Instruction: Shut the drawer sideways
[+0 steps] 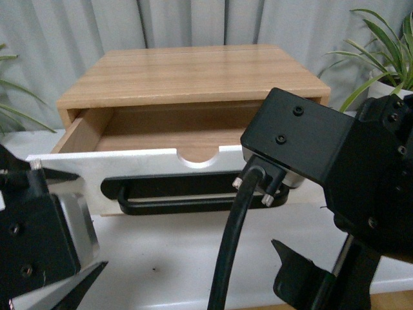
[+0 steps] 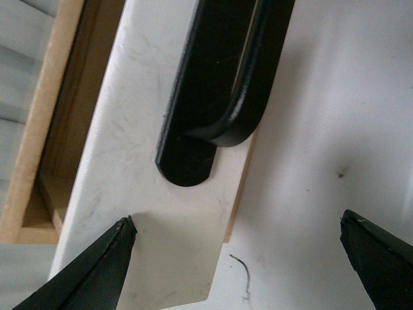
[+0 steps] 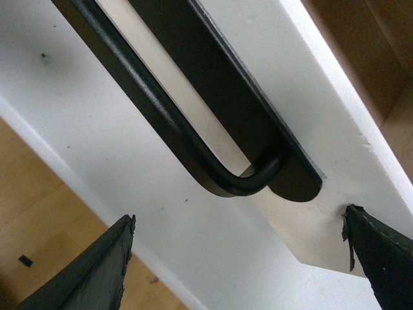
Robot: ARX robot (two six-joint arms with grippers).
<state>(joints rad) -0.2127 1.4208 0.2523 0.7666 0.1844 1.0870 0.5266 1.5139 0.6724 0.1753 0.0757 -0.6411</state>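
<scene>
The drawer (image 1: 97,165) stands pulled out of a light wood cabinet (image 1: 193,77) on the white table. Its white front has a semicircular notch (image 1: 199,158) and a long black bar handle (image 1: 187,194), and its wood inside is empty. My left gripper (image 2: 239,255) is open just before the left end of the drawer front (image 2: 129,194), near the handle's end (image 2: 219,110). My right gripper (image 3: 239,252) is open just before the right end of the front (image 3: 310,239), near the handle's other end (image 3: 239,181). In the front view both arms hide the front's ends.
The white table (image 1: 174,258) runs under the drawer, with its front edge and a wood floor (image 3: 39,226) beyond. Green plants stand at the back right (image 1: 387,58) and far left (image 1: 10,97). Grey curtains hang behind.
</scene>
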